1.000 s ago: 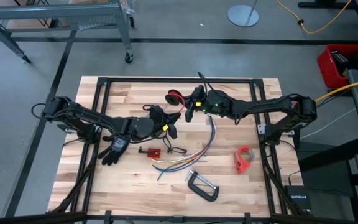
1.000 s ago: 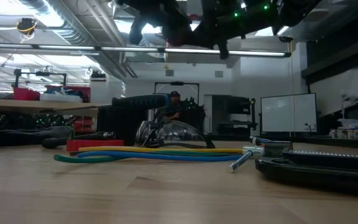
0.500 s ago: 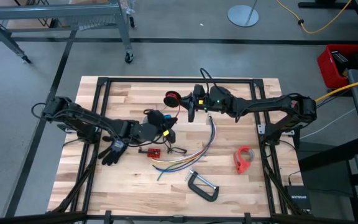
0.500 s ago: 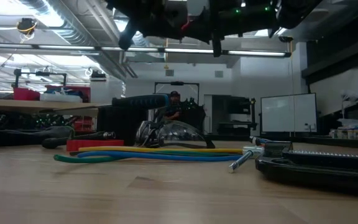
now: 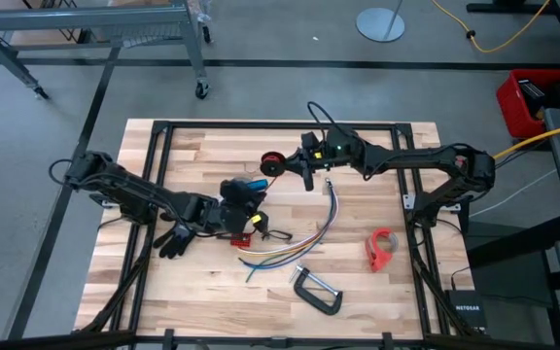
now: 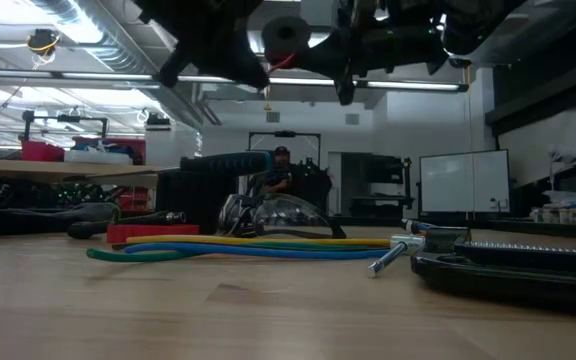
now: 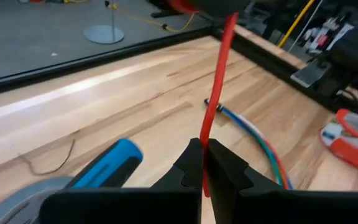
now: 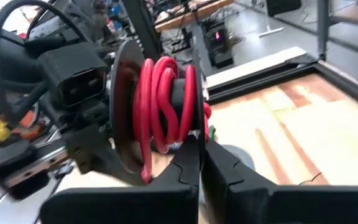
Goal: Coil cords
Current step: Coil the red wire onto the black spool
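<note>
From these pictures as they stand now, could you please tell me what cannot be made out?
- Where the red cord ends: cut off by the left wrist view's top edge.
- Far side of the red spool: hidden behind its own disc in the right wrist view.
- The thin black wire: too small in the high view to follow.
- The person behind the table: too small in the low view.

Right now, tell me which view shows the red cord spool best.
Right wrist view: the red cord spool sits near the middle of the frame, windings and black flanges clear. The high view shows a small dot, the low view a dark silhouette, the left wrist view only its edge.
</note>
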